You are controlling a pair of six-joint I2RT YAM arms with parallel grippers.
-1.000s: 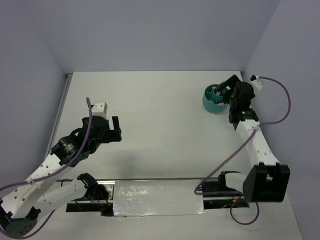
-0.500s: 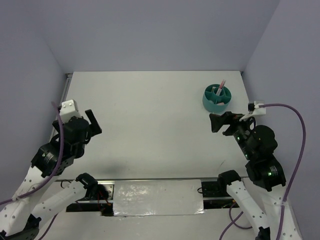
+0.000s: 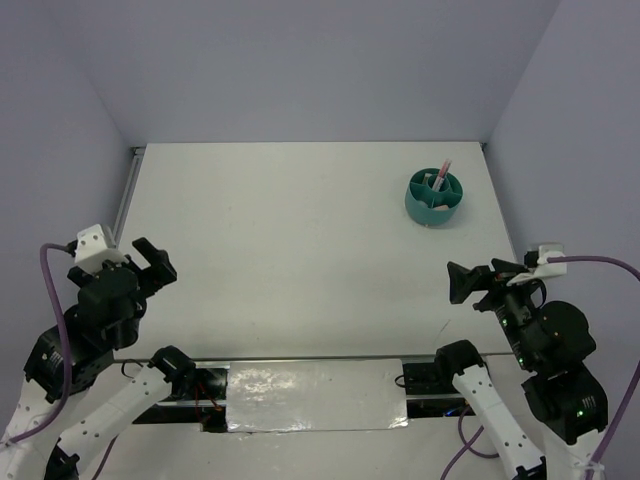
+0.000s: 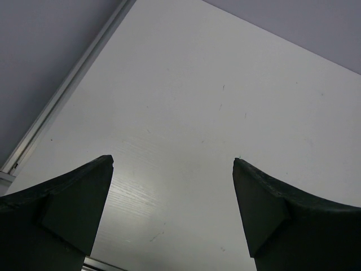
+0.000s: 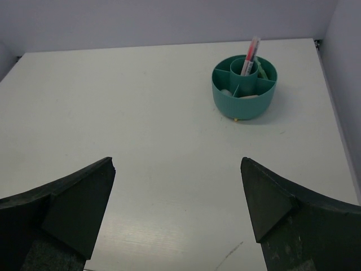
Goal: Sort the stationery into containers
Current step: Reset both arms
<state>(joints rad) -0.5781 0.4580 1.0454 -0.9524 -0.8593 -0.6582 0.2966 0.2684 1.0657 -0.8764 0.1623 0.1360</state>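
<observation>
The round teal organiser point(image 3: 434, 198) stands at the far right of the white table; it also shows in the right wrist view point(image 5: 244, 86). A thin pink pen point(image 5: 250, 55) stands upright in its centre tube, a mint-green stub point(image 5: 262, 69) leans in a back compartment, and pale items lie in the front compartments. My left gripper point(image 3: 153, 260) is open and empty at the near left. My right gripper point(image 3: 472, 282) is open and empty at the near right, well short of the organiser. In both wrist views the jaws stand wide apart over bare table.
A metal rail point(image 3: 124, 205) runs along the table's left edge. Grey walls close in the back and sides. A shiny foil strip point(image 3: 315, 395) lies between the arm bases at the near edge.
Both arms have pulled back toward their bases. The right gripper left the organiser and moved to the near right. The left gripper moved to the near left.
</observation>
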